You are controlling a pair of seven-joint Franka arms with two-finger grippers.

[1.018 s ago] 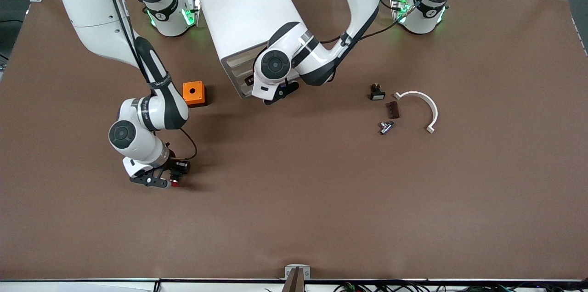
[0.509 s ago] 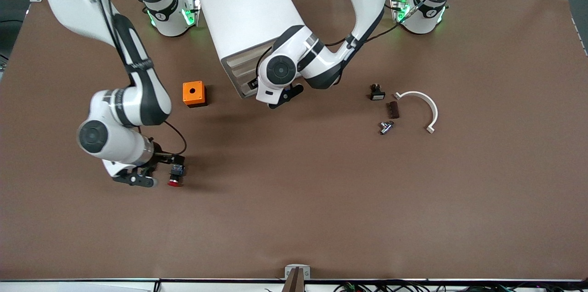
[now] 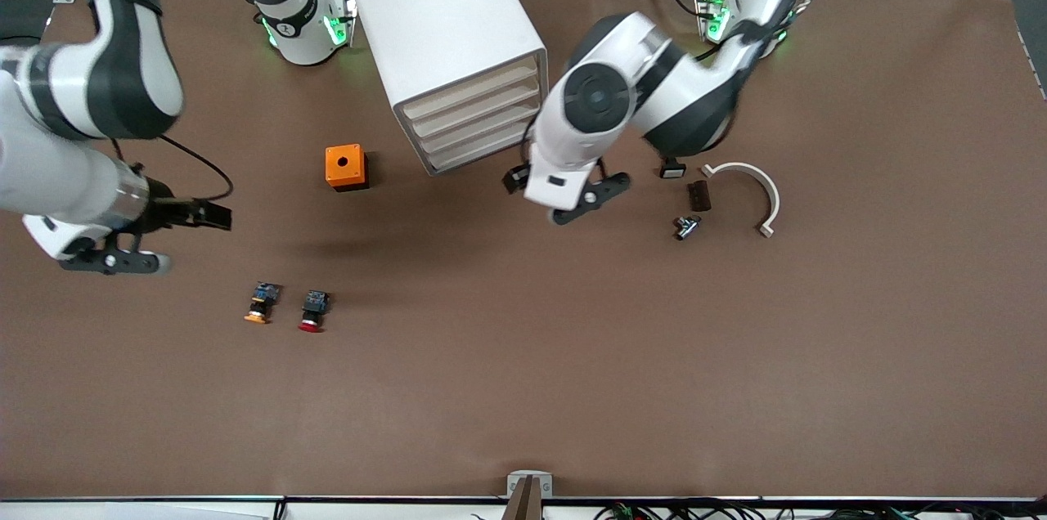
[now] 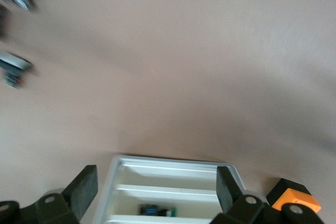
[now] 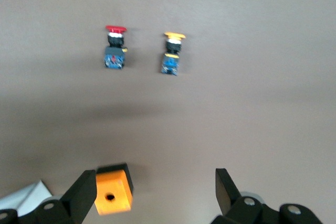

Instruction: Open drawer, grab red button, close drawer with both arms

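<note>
The red-capped button (image 3: 312,311) lies on its side on the table, nearer to the front camera than the orange cube box (image 3: 345,167). It also shows in the right wrist view (image 5: 114,48). My right gripper (image 3: 195,239) is open and empty, up in the air toward the right arm's end of the table. The white drawer cabinet (image 3: 446,38) has all its drawers flush. My left gripper (image 3: 564,197) is open and empty, in the air a little way in front of the drawer fronts (image 4: 173,182).
An orange-yellow capped button (image 3: 260,303) lies beside the red one, toward the right arm's end. A white curved bracket (image 3: 748,185), small dark parts (image 3: 698,195) and a metal piece (image 3: 685,226) lie toward the left arm's end.
My right gripper has let go of the red button, risen and moved toward the right arm's end, uncovering the orange-yellow button. My left gripper has drawn back from the cabinet front.
</note>
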